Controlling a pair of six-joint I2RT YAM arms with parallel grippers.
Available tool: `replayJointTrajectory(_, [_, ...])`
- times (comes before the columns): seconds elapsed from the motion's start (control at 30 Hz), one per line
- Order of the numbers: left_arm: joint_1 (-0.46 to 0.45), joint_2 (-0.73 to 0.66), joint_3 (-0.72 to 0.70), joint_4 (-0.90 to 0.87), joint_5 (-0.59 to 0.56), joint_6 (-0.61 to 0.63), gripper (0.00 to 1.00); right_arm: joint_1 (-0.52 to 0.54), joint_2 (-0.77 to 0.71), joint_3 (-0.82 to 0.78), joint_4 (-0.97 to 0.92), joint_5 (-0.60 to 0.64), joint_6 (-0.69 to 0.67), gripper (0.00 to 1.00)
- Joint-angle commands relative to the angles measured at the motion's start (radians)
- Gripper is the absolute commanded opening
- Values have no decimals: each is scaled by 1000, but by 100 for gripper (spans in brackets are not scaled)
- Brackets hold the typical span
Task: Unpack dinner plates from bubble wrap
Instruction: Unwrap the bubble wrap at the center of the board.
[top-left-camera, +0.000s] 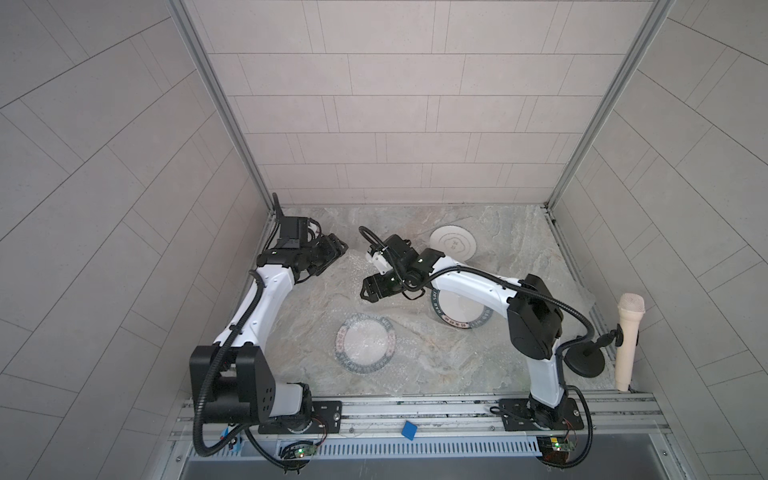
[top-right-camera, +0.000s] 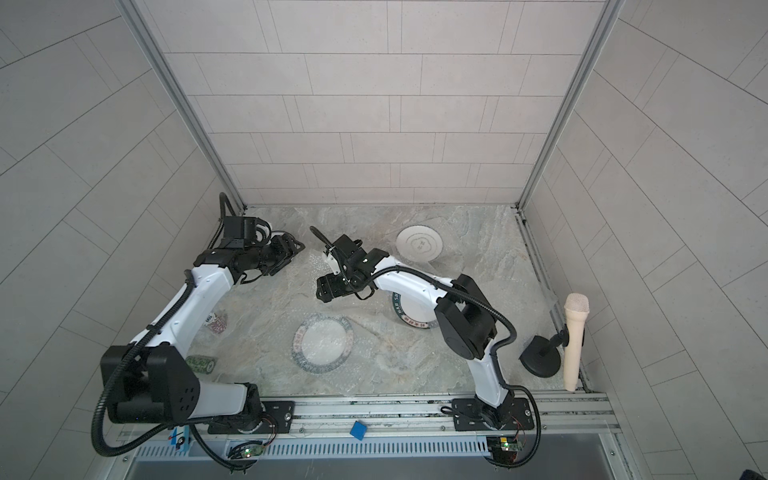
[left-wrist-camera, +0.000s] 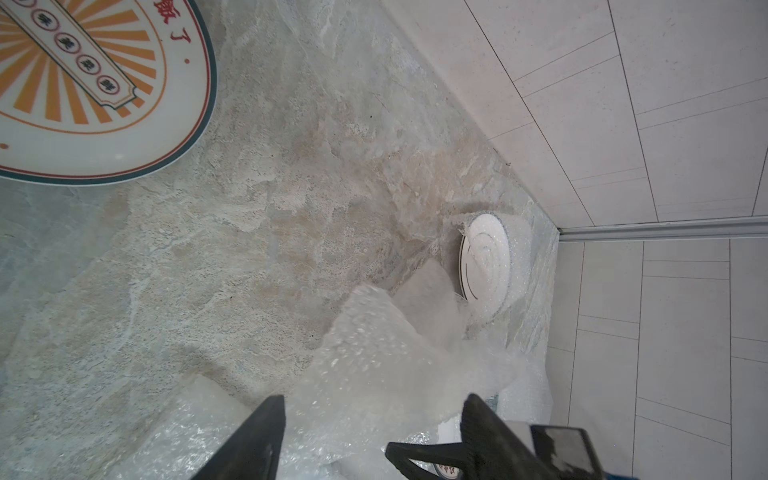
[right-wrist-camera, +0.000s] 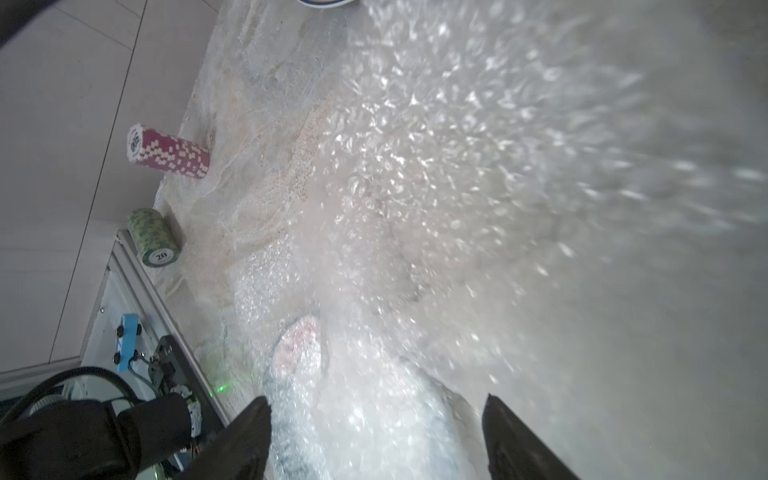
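Note:
Bubble wrap (top-left-camera: 353, 266) lies rumpled over the middle of the table. My left gripper (top-left-camera: 343, 247) is open at the back left, with a raised fold of wrap (left-wrist-camera: 374, 353) just ahead of its fingers. My right gripper (top-left-camera: 363, 293) is open at the centre above wrap (right-wrist-camera: 415, 187), which shows blurred. A green-rimmed plate (top-left-camera: 365, 343) lies under wrap at the front. Another green-rimmed plate (top-left-camera: 461, 311) sits partly beneath my right arm. The grey-ringed plate (top-left-camera: 453, 243) is at the back, partly under wrap in the left wrist view. An orange sunburst plate (left-wrist-camera: 83, 83) lies bare.
A pink chip roll (right-wrist-camera: 168, 151) stands and a green chip roll (right-wrist-camera: 153, 241) lies on its side along the left wall. A beige microphone (top-left-camera: 627, 340) on a black stand (top-left-camera: 582, 361) occupies the right front corner. Tiled walls close in three sides.

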Motion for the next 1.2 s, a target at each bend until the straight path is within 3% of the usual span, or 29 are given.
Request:
replayJointTrajectory(0.0, [-41,24,73,-48,21,64,71,-22,-120,-43,-65,-9,-28,85])
replayJointTrajectory(0.23, [-201,86,216,-145,4,154,71,-134,-317,-115,-146,-35,-65,87])
replayJointTrajectory(0.37, [-362,152,232,-178,-9,193,69,-294,-469,-243,-210,27,-48,81])
replayJointTrajectory(0.6, [-559,322,185,-159,11,182,68,-558,-756,-576,-241,117,-14,74])
replayJointTrajectory(0.77, [-623,443,156,-70,49,136,67,-571,-812,-702,-304,299,-8,68])
replayJointTrajectory(1.17, [-623,576,102,29,39,93,62,-461,-600,-789,-222,285,28,64])
